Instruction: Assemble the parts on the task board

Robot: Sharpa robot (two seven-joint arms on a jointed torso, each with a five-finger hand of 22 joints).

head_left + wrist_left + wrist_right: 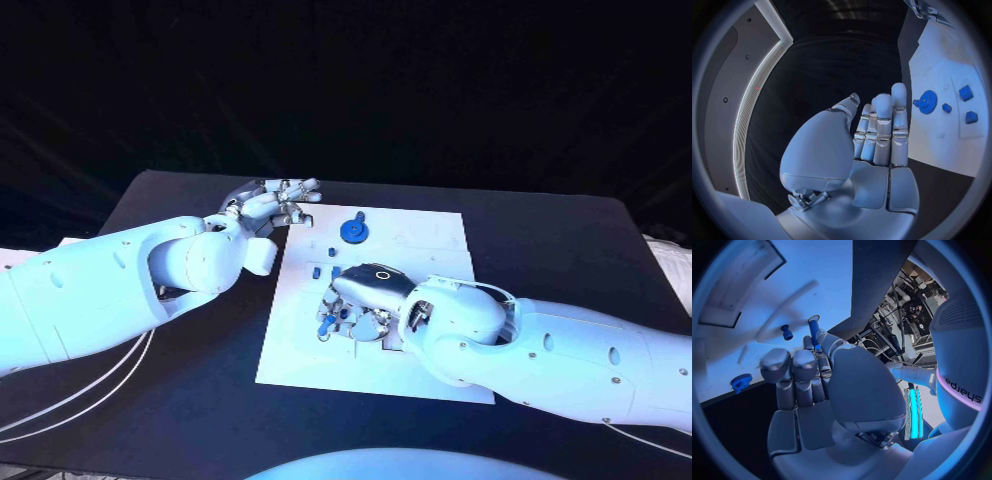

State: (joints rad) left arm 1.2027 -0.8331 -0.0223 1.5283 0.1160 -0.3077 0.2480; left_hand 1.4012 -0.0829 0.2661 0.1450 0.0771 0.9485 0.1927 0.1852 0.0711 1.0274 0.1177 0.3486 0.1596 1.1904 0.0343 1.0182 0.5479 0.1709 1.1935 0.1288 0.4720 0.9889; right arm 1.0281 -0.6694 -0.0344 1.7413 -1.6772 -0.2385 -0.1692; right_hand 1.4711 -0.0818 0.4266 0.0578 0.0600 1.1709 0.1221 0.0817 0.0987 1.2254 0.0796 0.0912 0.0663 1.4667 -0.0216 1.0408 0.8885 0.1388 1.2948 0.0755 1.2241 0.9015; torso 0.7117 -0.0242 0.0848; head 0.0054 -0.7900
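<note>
Fingers [814,347] of the right hand [372,287] are pinched on a blue peg [813,330] over the task board [433,250]. Left hand [274,203] is held flat, empty, at the board's far-left corner.

One word reads — "sharpa", on the robot's body.

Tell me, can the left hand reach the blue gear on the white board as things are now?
Probably yes. The left hand is open at the far left corner of the task board, and the blue gear lies close beside it with bare board between. The right hand works nearer the middle, away from that path.
</note>
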